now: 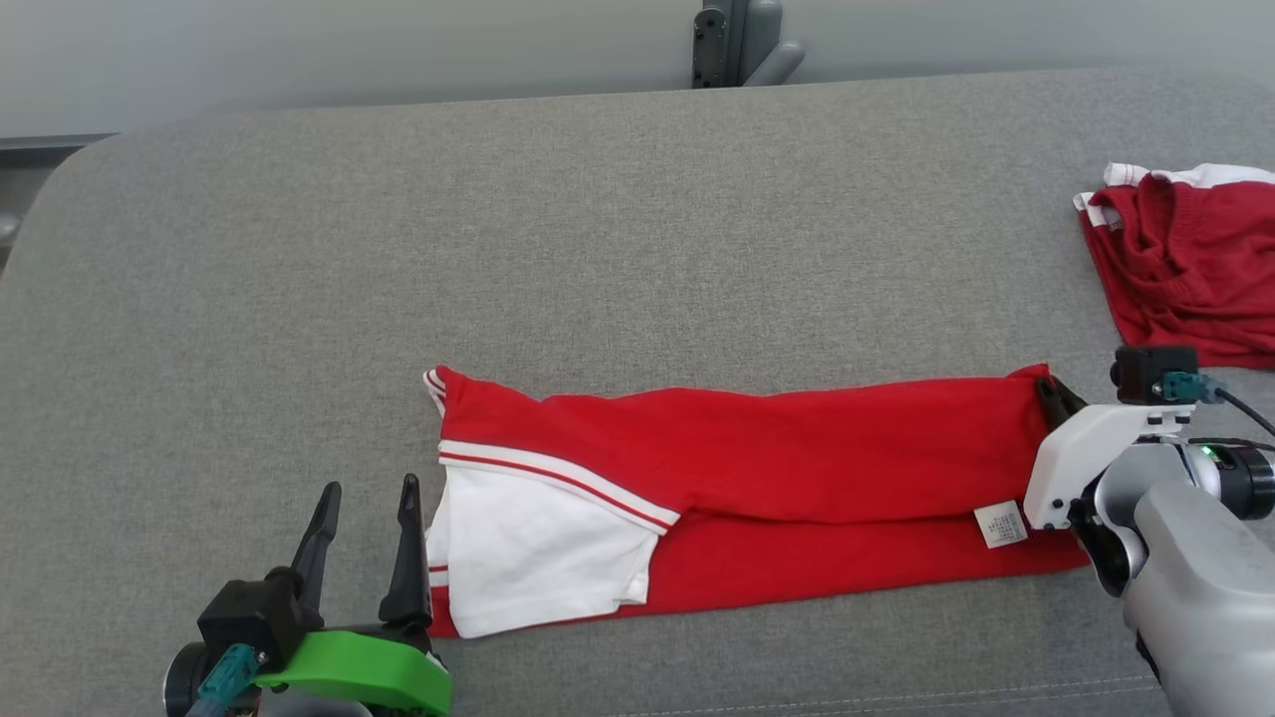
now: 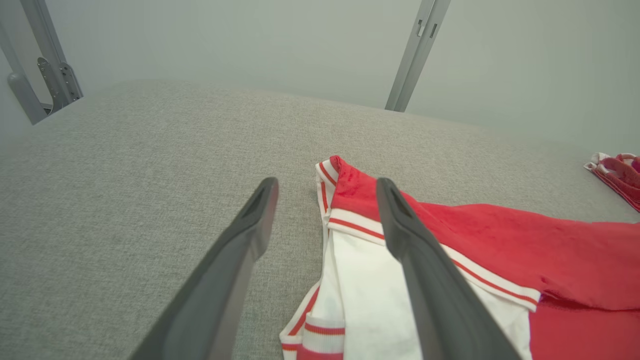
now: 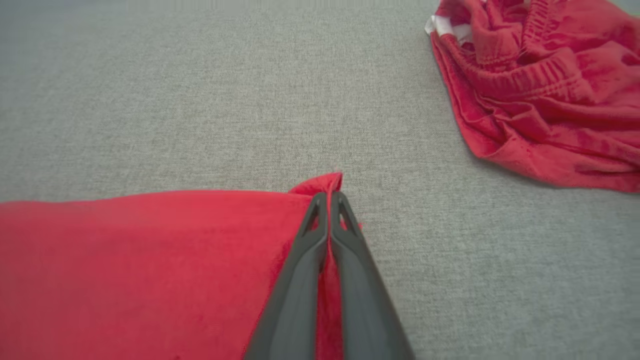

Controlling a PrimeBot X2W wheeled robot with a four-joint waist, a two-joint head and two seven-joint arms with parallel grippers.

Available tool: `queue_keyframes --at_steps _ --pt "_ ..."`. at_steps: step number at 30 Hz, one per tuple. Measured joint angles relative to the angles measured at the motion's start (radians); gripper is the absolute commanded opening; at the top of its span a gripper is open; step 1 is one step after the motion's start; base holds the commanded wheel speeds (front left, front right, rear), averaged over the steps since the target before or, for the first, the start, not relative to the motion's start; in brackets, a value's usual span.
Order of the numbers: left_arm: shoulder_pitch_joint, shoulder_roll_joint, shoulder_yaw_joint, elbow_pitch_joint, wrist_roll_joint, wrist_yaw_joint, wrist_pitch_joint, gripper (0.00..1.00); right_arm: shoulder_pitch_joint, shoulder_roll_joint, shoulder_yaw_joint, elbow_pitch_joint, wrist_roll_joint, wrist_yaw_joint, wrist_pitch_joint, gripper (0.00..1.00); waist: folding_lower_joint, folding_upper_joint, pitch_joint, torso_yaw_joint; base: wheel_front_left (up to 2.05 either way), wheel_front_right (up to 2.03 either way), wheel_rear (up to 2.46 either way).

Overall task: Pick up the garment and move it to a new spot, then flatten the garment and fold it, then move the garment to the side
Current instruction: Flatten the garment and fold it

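Two grippers flank a red-and-white shirt (image 1: 757, 468), which lies folded lengthwise into a long band across the near part of a grey upholstered surface (image 1: 598, 219). The right gripper (image 3: 329, 197) has its fingers pressed together on the far right corner of the band, where a small peak of red cloth rises between the tips. The left gripper (image 1: 369, 493) stands with its fingers spread wide and holds nothing. Its inner finger is just beside the white sleeve panel (image 1: 528, 548) at the shirt's left end.

The step in hand appears to be the fold, with one end secured and the other not yet taken. To do it well, the left fingers should straddle the striped far left corner so that both layers enter the gap, matching the right-hand pinch. The closing bite should be deep enough that the lower layer is not left behind. A low, even lift would keep the band taut and the long edges aligned. The care label (image 1: 1000, 524) marks the near right hem and can serve as a check on alignment.

Open room is widest beyond the shirt, toward the far edge, where the surface is bare up to a grey metal bracket (image 1: 732, 40). The left side is likewise free. Crumpled red shorts (image 1: 1185, 269) lie to the far right, apart from the shirt but near the right arm's path. The near edge lies close below the band, so little margin remains there.
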Motion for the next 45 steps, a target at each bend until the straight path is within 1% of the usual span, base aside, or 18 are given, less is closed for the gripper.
queue_keyframes --at_steps 3,10,11,12,13,20,25,32,42,43,44,45 --pt "0.001 0.0 0.002 -0.002 0.0 0.003 0.0 1.0 0.012 0.005 -0.03 0.015 0.021 0.0 -0.04 0.0 0.0 0.0 -0.002 -0.007 0.0 0.0 0.0" --pt "0.002 0.002 0.006 -0.007 0.0 0.004 0.0 1.0 0.034 0.024 -0.089 0.069 0.049 0.0 -0.093 0.0 0.0 0.0 0.001 -0.025 0.0 0.0 0.0" --pt "0.002 0.003 0.006 -0.007 0.0 0.004 0.0 1.0 0.034 0.029 -0.096 0.074 0.053 0.0 -0.098 0.13 0.0 0.0 0.002 -0.027 0.0 0.0 0.0" --pt "0.002 0.003 0.005 -0.007 0.0 0.004 0.0 1.0 0.034 0.033 -0.1 0.077 0.054 0.0 -0.103 0.45 0.0 0.0 0.003 -0.03 0.0 0.0 0.0" --pt "0.001 0.004 0.005 -0.007 0.0 0.004 0.0 1.0 0.033 0.037 -0.104 0.08 0.056 0.0 -0.111 1.0 0.0 0.0 0.003 -0.032 0.0 0.0 0.0" --pt "0.001 0.004 0.002 -0.006 0.0 0.005 0.0 1.0 0.045 0.037 -0.112 0.072 0.069 0.0 -0.135 1.0 0.0 0.0 0.001 -0.036 0.0 0.0 0.0" --pt "0.001 0.005 0.002 -0.005 0.0 0.007 0.0 1.0 0.093 0.029 -0.088 0.026 0.094 0.0 -0.14 1.0 0.0 0.0 -0.004 -0.037 0.0 0.0 0.0" --pt "0.002 0.011 0.009 -0.01 -0.002 0.008 0.0 1.0 0.146 0.022 -0.028 -0.049 0.163 0.0 -0.078 1.0 0.0 0.0 0.003 -0.046 0.0 0.0 0.0" --pt "0.001 0.013 0.01 -0.007 -0.002 0.008 0.0 1.0 0.138 0.019 0.065 -0.087 0.23 -0.001 0.011 1.0 0.0 0.0 0.01 -0.042 0.0 0.0 0.0" --pt "0.001 0.013 0.009 -0.006 -0.002 0.008 0.0 1.0 0.135 0.019 0.076 -0.087 0.236 -0.001 0.018 0.67 0.0 0.0 0.009 -0.04 0.0 0.0 0.0" --pt "0.001 0.013 0.009 -0.005 -0.002 0.008 0.0 1.0 0.133 0.019 0.083 -0.087 0.241 -0.001 0.027 0.44 0.0 0.0 0.009 -0.037 0.0 0.0 0.0" --pt "0.0 0.013 0.009 -0.005 -0.002 0.008 0.0 1.0 0.131 0.017 0.089 -0.087 0.25 -0.001 0.036 0.3 0.0 0.0 0.008 -0.035 0.0 0.0 0.0"
